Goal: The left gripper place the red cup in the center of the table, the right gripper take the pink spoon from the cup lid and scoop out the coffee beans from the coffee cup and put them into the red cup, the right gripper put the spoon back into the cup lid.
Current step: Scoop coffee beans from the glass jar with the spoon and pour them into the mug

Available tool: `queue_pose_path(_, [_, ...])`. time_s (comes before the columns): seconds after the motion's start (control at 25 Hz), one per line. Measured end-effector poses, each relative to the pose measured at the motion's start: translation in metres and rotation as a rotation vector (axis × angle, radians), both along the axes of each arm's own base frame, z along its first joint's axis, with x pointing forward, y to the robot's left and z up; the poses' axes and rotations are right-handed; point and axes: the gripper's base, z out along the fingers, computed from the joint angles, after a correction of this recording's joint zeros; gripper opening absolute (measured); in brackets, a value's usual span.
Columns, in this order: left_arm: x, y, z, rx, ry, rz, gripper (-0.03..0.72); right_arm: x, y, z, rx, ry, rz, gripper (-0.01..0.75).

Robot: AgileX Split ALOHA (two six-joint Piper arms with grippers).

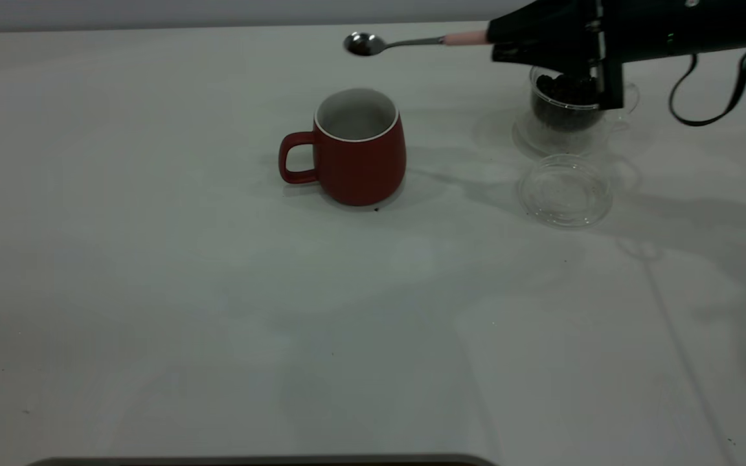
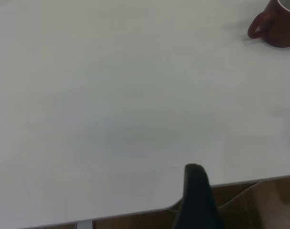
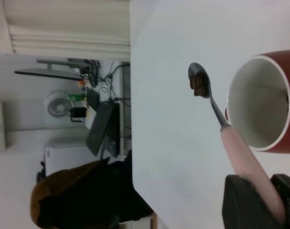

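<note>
The red cup [image 1: 360, 149] stands upright near the middle of the table [image 1: 153, 259], handle to the left; its inside looks white, with a few dark beans at the bottom. My right gripper [image 1: 499, 42] is shut on the pink handle of the pink spoon [image 1: 412, 42], held level in the air above and behind the red cup. In the right wrist view the spoon [image 3: 216, 114] carries coffee beans [image 3: 199, 84] in its bowl, just beside the red cup's rim [image 3: 262, 102]; the right gripper [image 3: 269, 200] clamps the handle. The coffee cup [image 1: 567, 107] with beans stands behind the arm. The cup lid [image 1: 565, 189] lies in front of it. My left gripper [image 2: 197, 191] is parked at the table's edge.
The red cup [image 2: 276, 26] is far from the left gripper. Beyond the table's far edge in the right wrist view are a desk with a monitor and cables [image 3: 99, 129] and a dark brown-and-black shape [image 3: 78, 200]. A black cable loop [image 1: 710, 97] hangs under the right arm.
</note>
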Motion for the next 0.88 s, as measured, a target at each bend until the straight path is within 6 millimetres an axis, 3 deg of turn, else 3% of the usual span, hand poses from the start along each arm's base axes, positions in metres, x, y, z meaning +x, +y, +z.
queue_pose_path(0.16, [0.0,0.0,0.0,0.0,0.0,0.0,0.59,-0.001,0.01,-0.002,-0.031,-0.024,0.012,0.111])
queue_pose_path(0.4, [0.0,0.0,0.0,0.0,0.0,0.0,0.59,0.001,0.01,-0.005,-0.107,-0.117,0.031,0.111])
queue_pose_path(0.88, [0.0,0.0,0.0,0.0,0.0,0.0,0.59,0.004,0.005,-0.011,-0.378,-0.611,0.236,0.111])
